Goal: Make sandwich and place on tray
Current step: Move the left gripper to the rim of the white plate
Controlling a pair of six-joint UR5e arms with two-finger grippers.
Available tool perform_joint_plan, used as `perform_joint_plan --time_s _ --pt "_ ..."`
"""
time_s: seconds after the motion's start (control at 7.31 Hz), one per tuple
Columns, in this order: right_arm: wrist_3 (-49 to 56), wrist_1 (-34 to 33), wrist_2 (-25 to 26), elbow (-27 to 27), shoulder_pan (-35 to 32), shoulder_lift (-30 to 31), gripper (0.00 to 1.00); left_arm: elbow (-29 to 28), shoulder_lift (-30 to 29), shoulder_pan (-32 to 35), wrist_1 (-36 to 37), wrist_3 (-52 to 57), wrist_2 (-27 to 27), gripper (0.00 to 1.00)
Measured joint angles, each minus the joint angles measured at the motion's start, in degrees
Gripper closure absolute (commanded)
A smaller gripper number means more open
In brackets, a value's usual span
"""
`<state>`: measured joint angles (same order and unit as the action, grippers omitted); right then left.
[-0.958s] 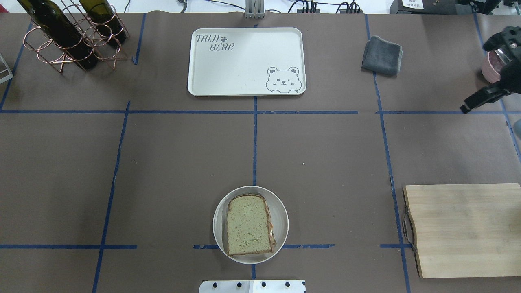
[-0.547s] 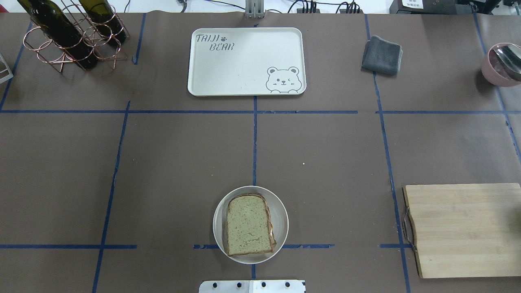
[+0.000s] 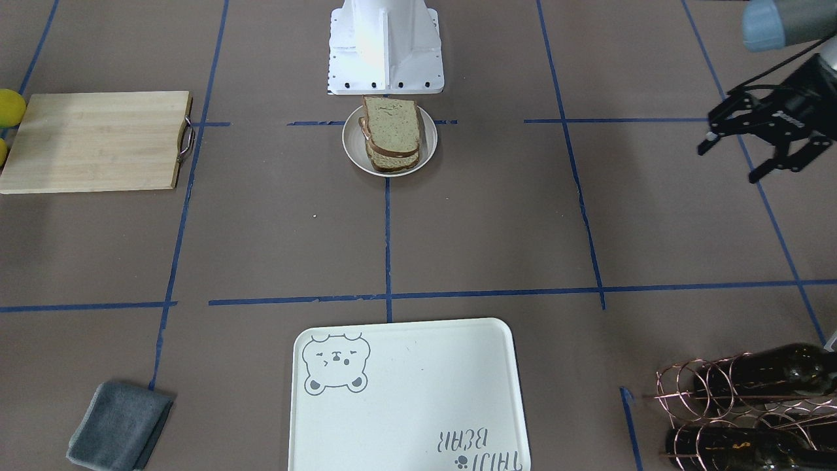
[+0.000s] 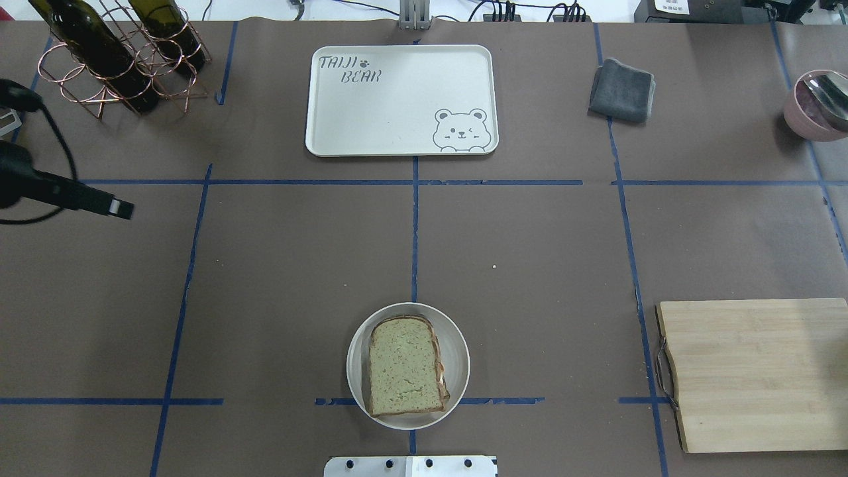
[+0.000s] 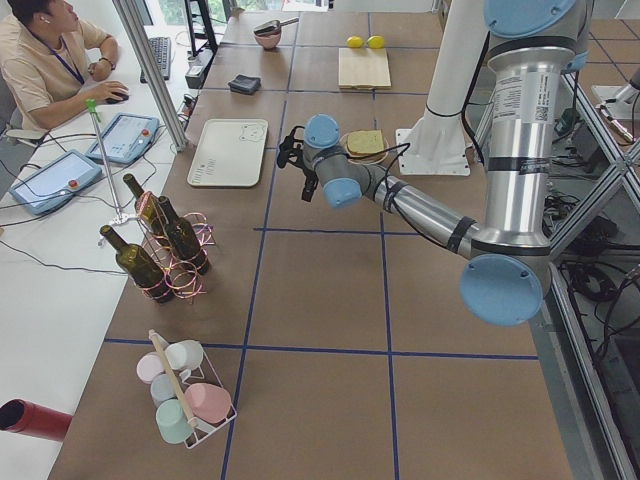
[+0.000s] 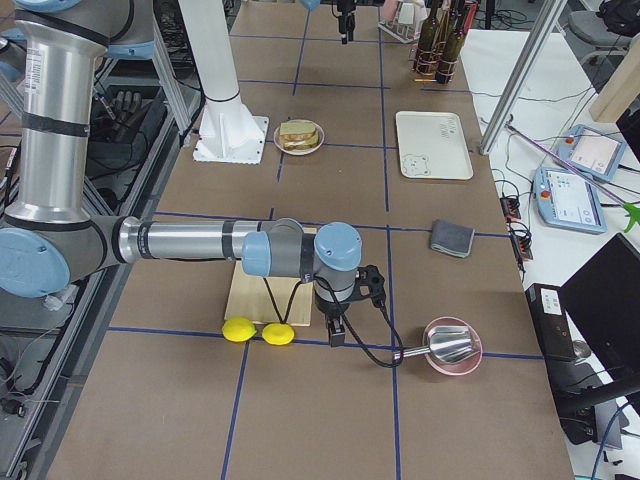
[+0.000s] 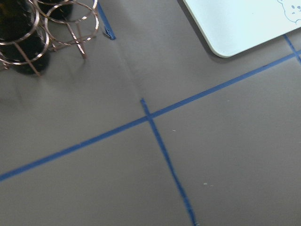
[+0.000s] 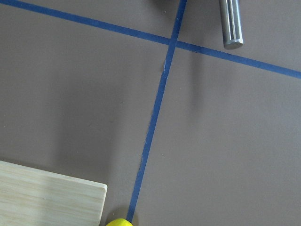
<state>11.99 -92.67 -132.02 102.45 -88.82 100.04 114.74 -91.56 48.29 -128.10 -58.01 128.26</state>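
Observation:
The sandwich [image 4: 404, 374], two greenish-tan slices with filling showing at the right edge, lies in its round whitish bowl [image 4: 458, 344] at the near centre of the table; it also shows in the front-facing view [image 3: 391, 124]. The off-white bear tray [image 4: 397, 99] lies bare at the far centre. My left gripper [image 3: 729, 162] hovers open and empty at the table's left side, far from both; one of its fingertips [image 4: 120, 208] shows in the overhead view. My right gripper [image 6: 338, 325] shows only in the exterior right view, beyond the cutting board; it is open and empty.
A copper rack with wine bottles [image 4: 119, 59] stands at the far left. A grey cloth [image 4: 623, 89] and a pink bowl with a spoon [image 4: 818, 106] are at the far right. A wooden cutting board [image 4: 755, 374] lies near right, two lemons [image 6: 260, 331] beside it.
The right gripper, at the overhead view's right edge by the pink bowl a second ago, has left that view. The left gripper has come in from the left edge. The sandwich has not moved.

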Motion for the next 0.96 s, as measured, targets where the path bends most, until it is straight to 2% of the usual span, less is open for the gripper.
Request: perform_joint_plan --time_s 0.14,0.27,0.41,0.55,0.68,0.96 --pt "-0.08 0.1 -0.05 -0.07 -0.03 0.17 0.0 -0.05 -2.52 -8.13 -2.71 -11.34 -6.3 0.0" --pt "-0.11 0.16 -0.09 -0.19 -0.04 0.21 0.0 -0.66 -5.8 -15.88 -3.76 -19.98 -13.5 0.04" --pt "-0.12 0.2 -0.13 -0.26 -0.04 0.23 0.0 -2.51 -9.2 -22.04 -4.11 -25.56 -19.97 0.19" --pt "-0.12 0.21 -0.14 -0.32 -0.04 0.24 0.0 -5.38 -12.42 -26.1 -4.26 -28.81 -24.63 0.4" --pt "-0.13 0.21 -0.12 -0.37 -0.04 0.24 0.0 -7.86 -14.52 -28.69 -4.6 -30.31 -27.47 0.51" --pt "-0.15 0.21 -0.16 -0.4 -0.04 0.25 0.0 -9.97 -15.7 -30.74 -5.24 -31.16 -29.1 0.51"
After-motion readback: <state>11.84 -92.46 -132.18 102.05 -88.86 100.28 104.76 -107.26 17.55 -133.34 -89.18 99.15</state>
